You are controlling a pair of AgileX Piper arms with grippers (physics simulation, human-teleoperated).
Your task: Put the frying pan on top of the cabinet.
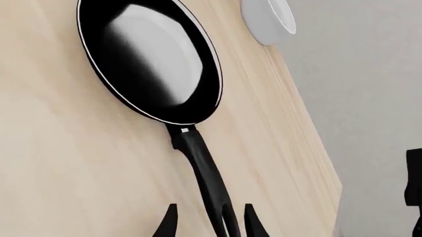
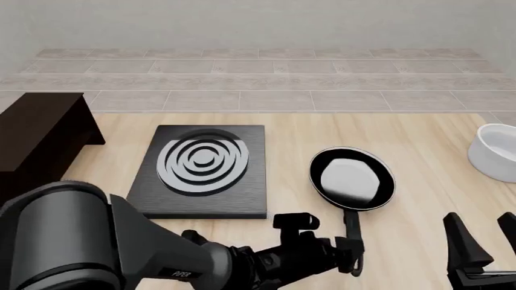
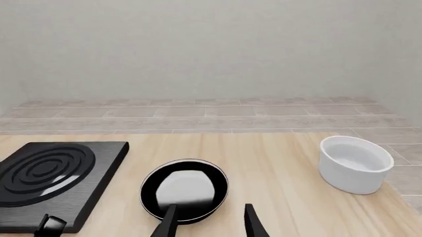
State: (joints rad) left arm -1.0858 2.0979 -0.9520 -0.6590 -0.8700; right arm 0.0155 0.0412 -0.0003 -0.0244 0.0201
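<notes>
On the table: risks, largest thing first
Table point(image 2: 419, 199): carries everything; its edge runs well clear of the pan in the left wrist view, so a nudge that way would hardly push the pan off.
Cabinet point(image 2: 36, 130): far left, well apart from the pan; a long carry, and a swinging pan could clip its overhanging top.
Hob point(image 2: 205, 169): lies between pan and cabinet; a low carry may drag across it.
Pan point(image 2: 352, 179): flat on the table just right of the hob, handle toward the arms; gripped at the thin handle end it will likely tip bowl-down or twist.
Bowl point(image 2: 493, 151): right edge, uninvolved.
Left end effector point(image 1: 207, 224): fingers spread either side of the handle tip, not yet pinching; closing off-centre could flick the handle aside.
Right end effector point(image 3: 207, 222): spread, idle, holding nothing.
</notes>
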